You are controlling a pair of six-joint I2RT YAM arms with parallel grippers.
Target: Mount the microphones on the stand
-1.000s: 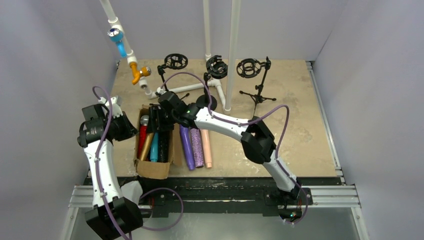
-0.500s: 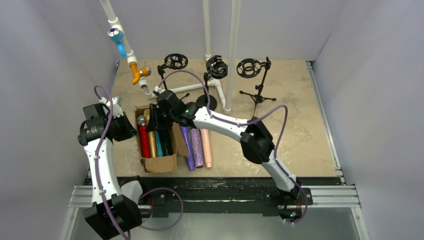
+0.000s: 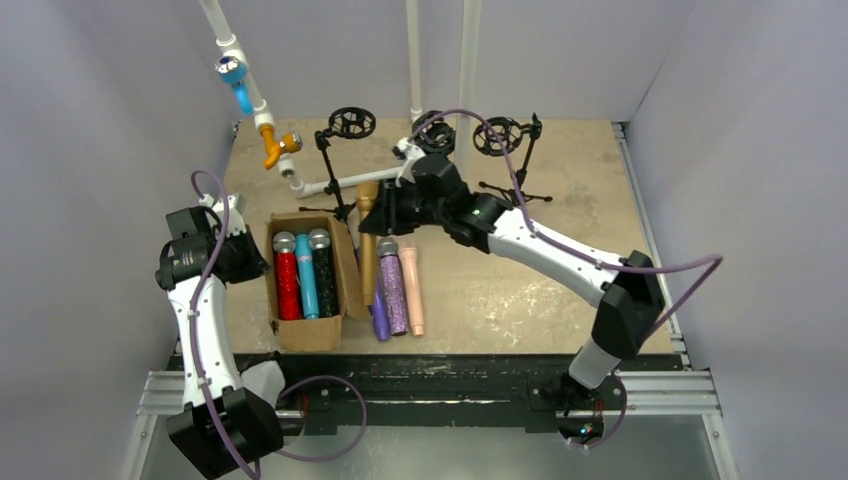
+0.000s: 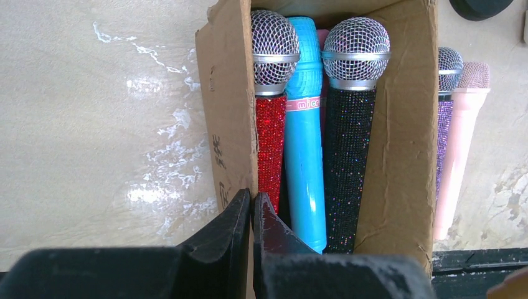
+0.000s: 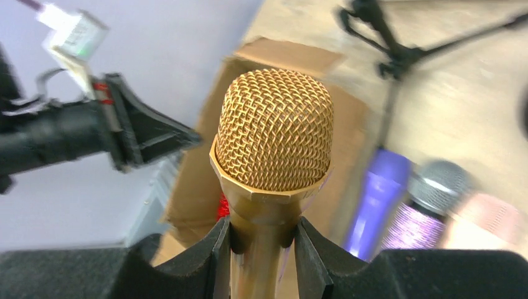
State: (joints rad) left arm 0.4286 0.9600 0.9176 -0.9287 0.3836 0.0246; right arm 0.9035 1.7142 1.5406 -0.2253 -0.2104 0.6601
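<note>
Right arm reaches forward and to its left, right gripper (image 5: 261, 244) clamped on the gold microphone (image 5: 272, 140) just under its mesh head. The microphone's long axis runs crosswise to the fingers, head pointing away from the robot. Left gripper (image 4: 252, 215), arm bent, pinches the cardboard box (image 4: 398, 156) wall.
</note>
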